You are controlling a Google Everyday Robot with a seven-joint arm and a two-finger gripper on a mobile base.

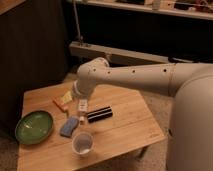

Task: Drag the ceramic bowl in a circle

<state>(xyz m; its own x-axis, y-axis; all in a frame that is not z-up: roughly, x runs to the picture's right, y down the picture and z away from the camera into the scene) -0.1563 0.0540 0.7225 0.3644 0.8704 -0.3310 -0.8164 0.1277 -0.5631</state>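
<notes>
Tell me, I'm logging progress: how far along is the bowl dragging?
Done: nothing visible; the ceramic bowl sits at the left end of the table, untouched. In hand: the pincer hangs mid-table beside the blue sponge, apart from the bowl. Left: reach the bowl, drag the full circle.

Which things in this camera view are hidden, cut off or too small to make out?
1. Camera view: the gripper hangs above the wooden table, right of the wide green ceramic bowl; its details are too small.
2. The white arm hides part of the flat orange-yellow packet.
3. The contents of the small round white cup: too small.
4. The bottom edge cuts the table's front.
</notes>
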